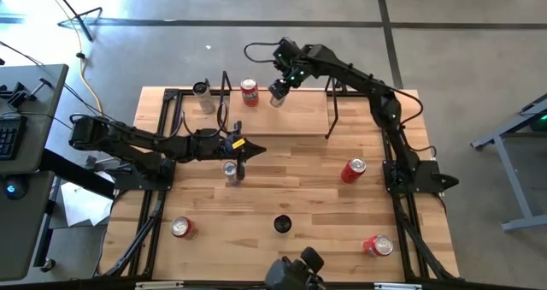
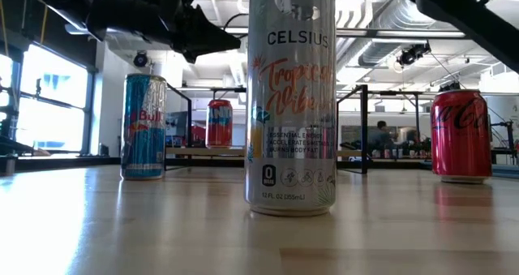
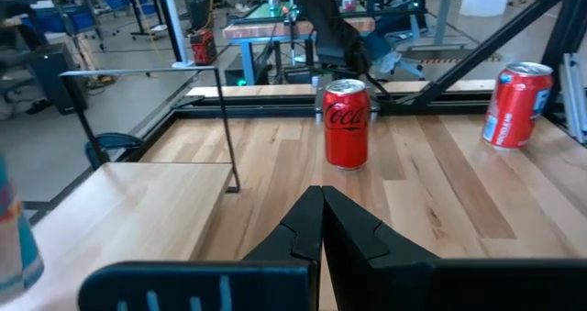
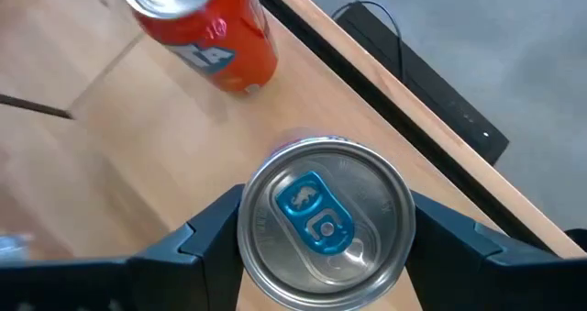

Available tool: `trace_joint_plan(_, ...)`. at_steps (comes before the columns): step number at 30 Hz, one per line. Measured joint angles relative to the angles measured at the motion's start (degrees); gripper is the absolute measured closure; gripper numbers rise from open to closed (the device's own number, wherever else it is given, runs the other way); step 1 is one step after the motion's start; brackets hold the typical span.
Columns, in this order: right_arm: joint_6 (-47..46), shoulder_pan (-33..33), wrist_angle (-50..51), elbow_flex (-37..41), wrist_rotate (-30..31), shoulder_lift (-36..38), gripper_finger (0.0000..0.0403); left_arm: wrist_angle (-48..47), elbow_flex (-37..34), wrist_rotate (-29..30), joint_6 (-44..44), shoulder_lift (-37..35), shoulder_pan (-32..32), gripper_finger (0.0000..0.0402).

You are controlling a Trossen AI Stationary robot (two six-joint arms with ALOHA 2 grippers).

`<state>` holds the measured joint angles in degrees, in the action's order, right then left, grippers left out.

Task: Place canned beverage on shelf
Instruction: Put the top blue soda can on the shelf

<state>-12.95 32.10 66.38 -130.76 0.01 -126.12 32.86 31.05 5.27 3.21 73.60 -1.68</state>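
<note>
1. Holding a silver can with a blue tab [image 4: 323, 224], my right end effector [image 1: 279, 91] had its two fingers [image 4: 204, 239] spread wide around the can's sides, gripping it near the top.
2. That can [image 1: 278, 95] stood upright over the pale plank of the shelf [image 1: 308, 119], at the far edge of the worktop [image 1: 316, 196]; I could not tell whether its base touched the plank.
3. Just beside it on the shelf plank stood a red-orange can [image 1: 249, 91], upright and apart from my fingers.
4. Another silver can [image 1: 203, 96] stood upright by the shelf's left end frame, near the far left corner.
5. My left end effector [image 1: 253, 150] was fully closed on nothing, fingertips pressed together, hovering over the middle of the worktop.
6. Just below it stood a slim can [image 1: 231, 171], upright.
7. A red cola can [image 1: 353, 170] stood toward the right edge, well apart from both arms.
8. Two more red cans [image 1: 180, 228] sat near the near edge, one at each side, with a small black round object [image 1: 282, 225] between them.
</note>
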Motion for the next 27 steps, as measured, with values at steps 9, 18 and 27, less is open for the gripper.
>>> trace_joint_plan(9,1.33,-0.38,-1.27,0.02,0.97,-2.46,0.0179,0.0,0.0,0.03,0.01,0.0,1.71,0.0401)
trace_joint_plan(18,2.6,-0.58,-2.07,0.02,0.83,-2.48,0.0088,0.02,0.0,0.14,0.0,0.0,1.78,0.0401)
trace_joint_plan(27,7.74,-2.26,-0.37,-4.07,0.92,-1.65,0.0085,0.02,0.0,0.12,-0.01,0.0,1.78,0.0402)
